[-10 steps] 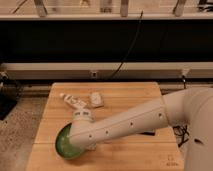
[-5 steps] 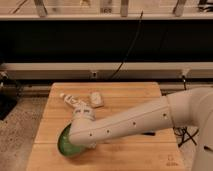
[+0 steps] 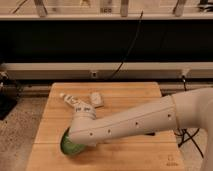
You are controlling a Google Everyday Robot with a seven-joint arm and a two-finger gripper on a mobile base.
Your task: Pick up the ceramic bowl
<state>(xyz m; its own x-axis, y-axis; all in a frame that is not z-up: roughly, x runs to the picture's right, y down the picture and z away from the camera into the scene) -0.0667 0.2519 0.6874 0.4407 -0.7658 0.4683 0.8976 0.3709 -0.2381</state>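
A small pale object is lying on the wooden table, apart from the green bowl near the front left edge. The white arm is stretching across, covering most of the bowl and hiding the gripper.

Green ceramic bowl held in gripper, front-left above table.
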